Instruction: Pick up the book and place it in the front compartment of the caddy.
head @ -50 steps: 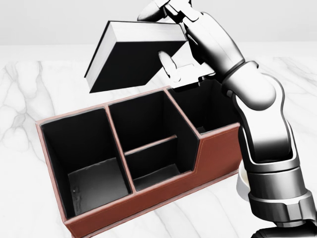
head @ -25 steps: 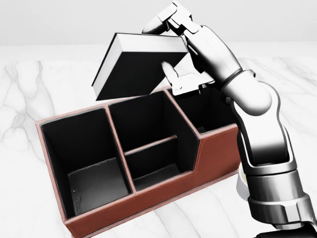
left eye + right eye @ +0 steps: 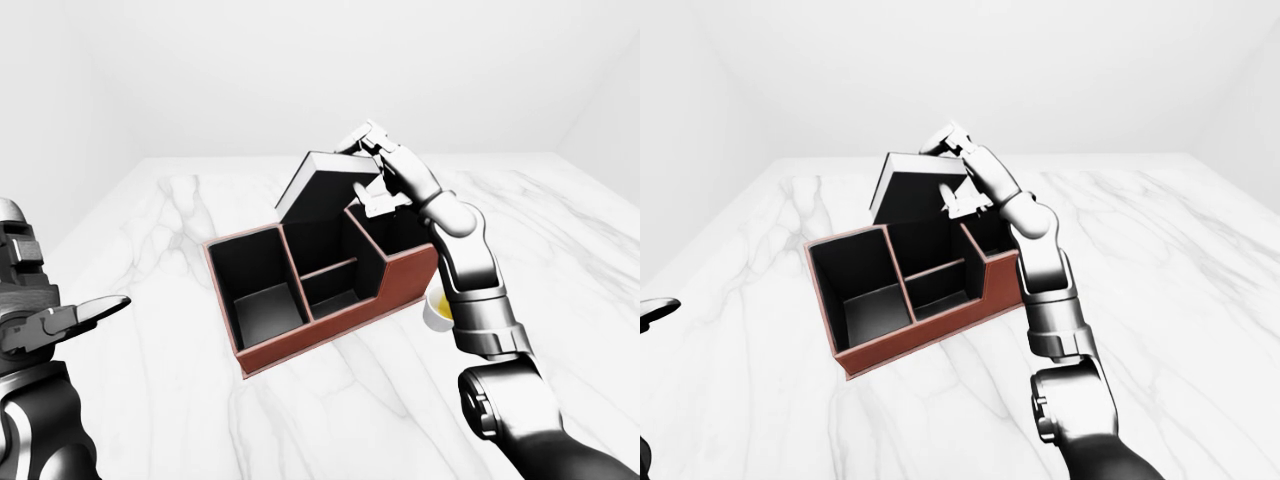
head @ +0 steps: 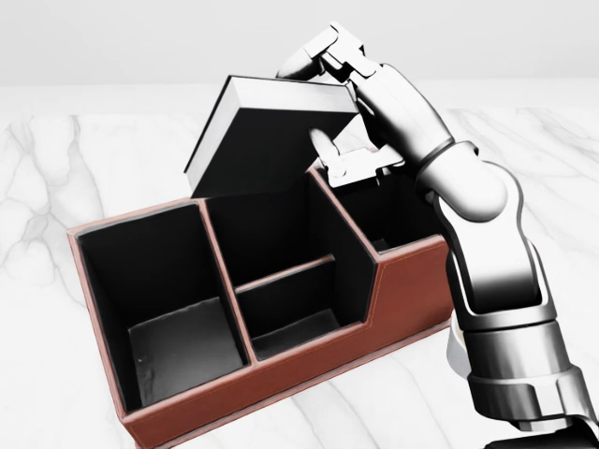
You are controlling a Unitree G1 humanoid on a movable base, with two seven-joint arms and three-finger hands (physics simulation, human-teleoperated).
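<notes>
A black book (image 4: 253,140) with white page edges hangs tilted over the top edge of the brown caddy (image 4: 281,374). My right hand (image 4: 318,98) is shut on the book's right end, thumb (image 4: 323,140) on the dark cover and fingers over the top. The book's lower edge meets the caddy's upper rim above the middle compartments; whether it is inside I cannot tell. The caddy has a large left compartment, a middle pair split by a low wall, and a tall right one. My left hand (image 3: 90,310) is open at the left edge of the left-eye view, well apart from the caddy.
A small white cup with yellow inside (image 3: 437,308) stands against the caddy's right end, partly hidden by my right forearm. All of it sits on a white marble table (image 3: 560,260) that runs to a plain white wall at the top.
My right hand has carried the book right and down, from floating above the caddy to its lower edge reaching the upper rim. The caddy and the camera have not moved.
</notes>
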